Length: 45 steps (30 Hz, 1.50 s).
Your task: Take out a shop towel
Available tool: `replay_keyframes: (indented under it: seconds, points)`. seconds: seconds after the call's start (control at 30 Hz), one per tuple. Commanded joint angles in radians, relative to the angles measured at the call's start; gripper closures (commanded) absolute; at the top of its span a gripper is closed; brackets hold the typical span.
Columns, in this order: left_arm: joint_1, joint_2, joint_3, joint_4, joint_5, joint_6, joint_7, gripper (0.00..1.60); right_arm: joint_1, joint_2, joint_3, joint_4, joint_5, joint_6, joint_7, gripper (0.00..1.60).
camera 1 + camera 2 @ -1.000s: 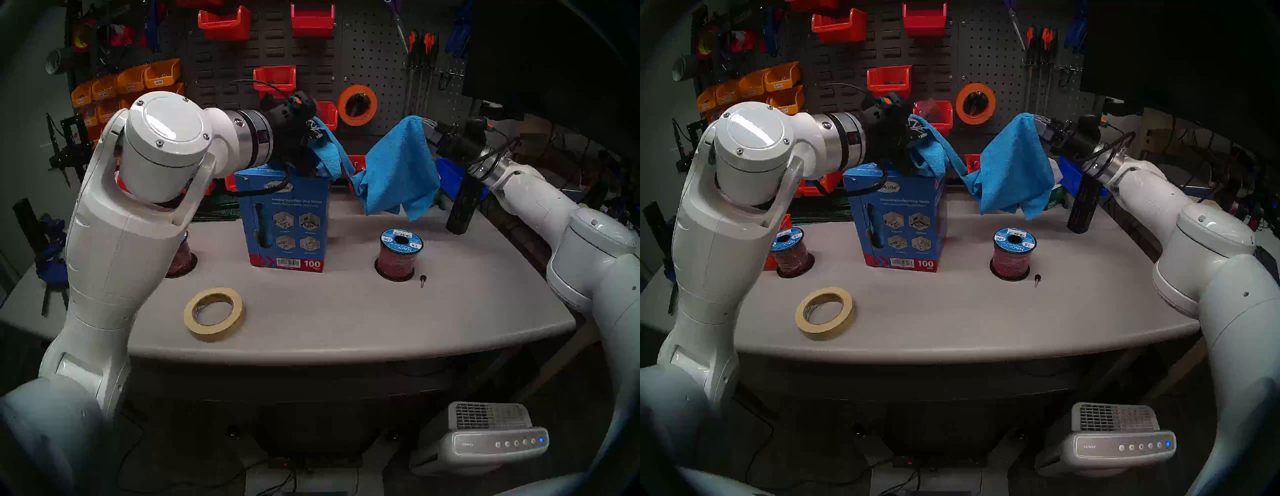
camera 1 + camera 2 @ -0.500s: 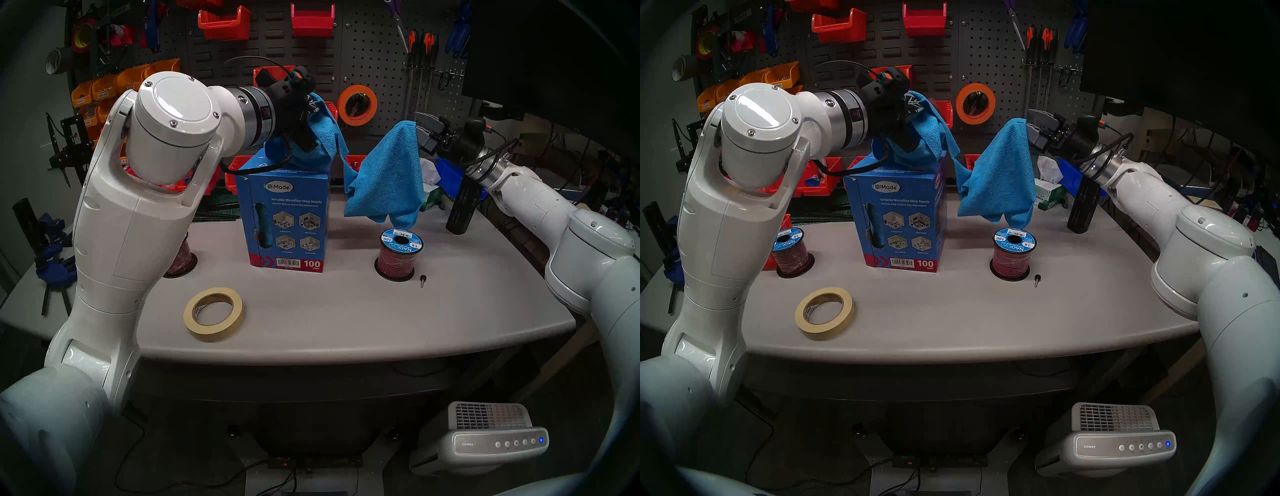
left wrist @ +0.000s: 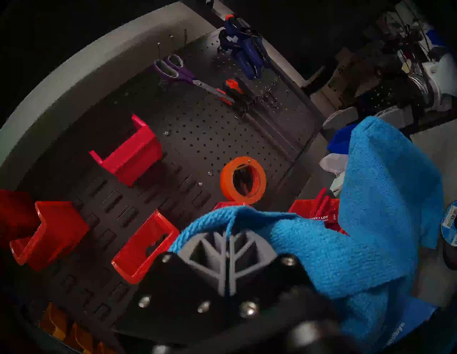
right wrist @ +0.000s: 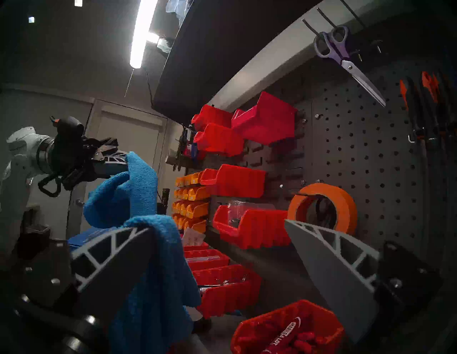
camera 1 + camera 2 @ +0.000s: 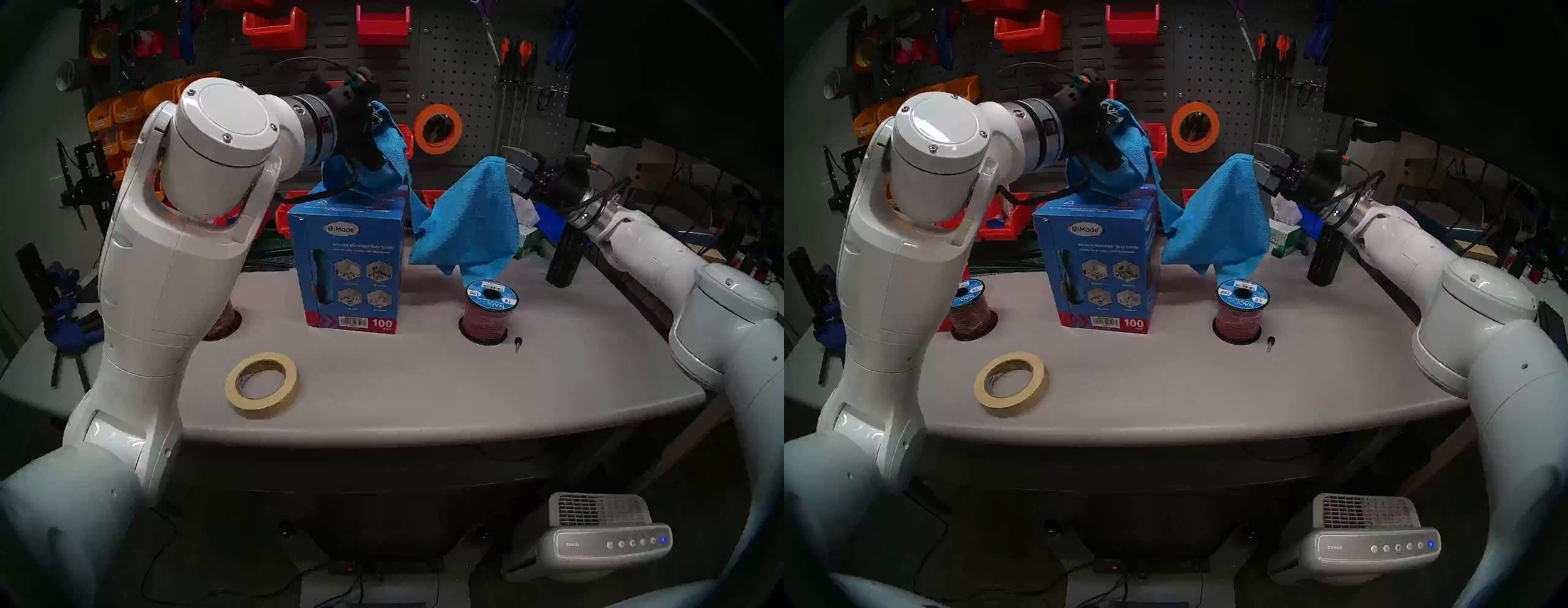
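masking tape roll [image 5: 261, 385]: lies flat near the front edge of the grey table [image 5: 424, 395], well apart from the work and untouched.

small black pin [image 5: 517, 343]: on the table just beside the right wire spool [image 5: 488, 312], which stands on its own black flange; a second spool [image 5: 969, 309] stands the same way on the left, probably to stop rolling.

blue carton [image 5: 352, 271]: printed "100 pack", upright at mid table, top opening upward so towels draw out from above.

shop towel [image 5: 471, 216]: bright blue cloth, hanging in the air between the two arms, above the table, its low corner just over the right spool. one end is bunched above the carton top; whether a fold is still inside the opening cannot be told.

left gripper [image 3: 228, 247]: clamped tight on the bunched end of the towel, held level above the carton, likely to lift the cloth clear.

right gripper [image 4: 222, 252]: fingers spread wide, not pinching; the towel's other end lies draped over one finger [image 4: 116, 249], so it only props the cloth.

kimtech tissue box [image 5: 1284, 240]: behind the towel at the table's rear.

pegboard [image 5: 458, 80]: back wall, with red bins [image 5: 275, 27] and an orange tape roll [image 5: 437, 128] hung for reach.
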Motion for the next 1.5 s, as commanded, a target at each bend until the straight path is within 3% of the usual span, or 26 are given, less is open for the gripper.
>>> replay_keyframes:
  seconds: [0.0, 0.17, 0.33, 0.37, 0.4, 0.43, 1.1, 1.47]
  points:
    - [-0.047, -0.037, 0.002, -0.004, 0.012, -0.001, 0.029, 1.60, 0.021, -0.005, 0.009, -0.026, 0.004, 0.035, -0.002, 0.00]
    - [-0.050, -0.049, 0.009, -0.004, 0.017, 0.004, 0.035, 1.60, 0.037, 0.016, -0.011, -0.038, -0.018, 0.082, -0.002, 0.00]
    - [-0.045, -0.052, 0.010, -0.005, 0.019, 0.003, 0.035, 1.60, 0.108, 0.043, -0.036, -0.047, -0.053, 0.155, -0.002, 0.00]
    - [-0.043, -0.052, 0.010, -0.005, 0.019, 0.003, 0.035, 1.60, 0.076, 0.044, -0.002, -0.051, -0.052, 0.150, -0.002, 0.00]
    - [-0.040, -0.052, 0.010, -0.005, 0.019, 0.003, 0.035, 1.60, 0.121, 0.046, -0.024, -0.050, -0.065, 0.169, -0.002, 0.00]
    - [-0.037, -0.053, 0.011, -0.005, 0.019, 0.003, 0.034, 1.60, 0.099, 0.044, -0.001, -0.053, -0.064, 0.167, -0.002, 0.00]
    - [-0.013, -0.063, 0.012, -0.007, 0.018, 0.002, 0.031, 1.60, 0.225, 0.018, 0.106, -0.125, -0.169, 0.287, -0.002, 0.00]
    - [-0.009, -0.074, 0.001, -0.012, 0.018, -0.002, 0.038, 1.60, 0.300, 0.057, 0.108, -0.150, -0.263, 0.428, -0.002, 0.00]
